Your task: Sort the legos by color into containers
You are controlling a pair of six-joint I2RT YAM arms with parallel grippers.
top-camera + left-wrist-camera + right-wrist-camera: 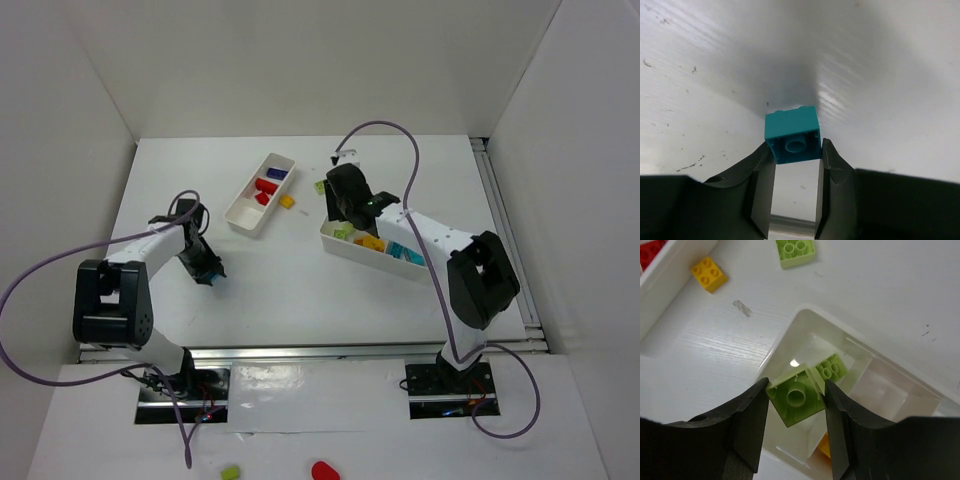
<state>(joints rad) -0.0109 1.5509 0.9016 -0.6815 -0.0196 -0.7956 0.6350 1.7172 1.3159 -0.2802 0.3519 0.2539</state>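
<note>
My left gripper (213, 277) is shut on a cyan-blue lego (793, 135) at its fingertips, low over the bare table at the left. My right gripper (796, 392) is opening around a lime green lego (795, 397) above the end compartment of the right container (785, 340), where another lime lego (831, 369) lies. In the top view the right gripper (340, 222) is over that container's (350, 253) left end. It also holds orange (372, 242) and cyan (405, 254) legos. The left container (240, 215) holds red (266, 188) and blue (277, 173) legos.
An orange-yellow lego (287, 201) and a lime lego (320, 186) lie loose on the table between the containers; both show in the right wrist view, yellow (709, 273) and lime (795, 251). A green (231, 471) and a red piece (324, 470) lie below the table's near edge.
</note>
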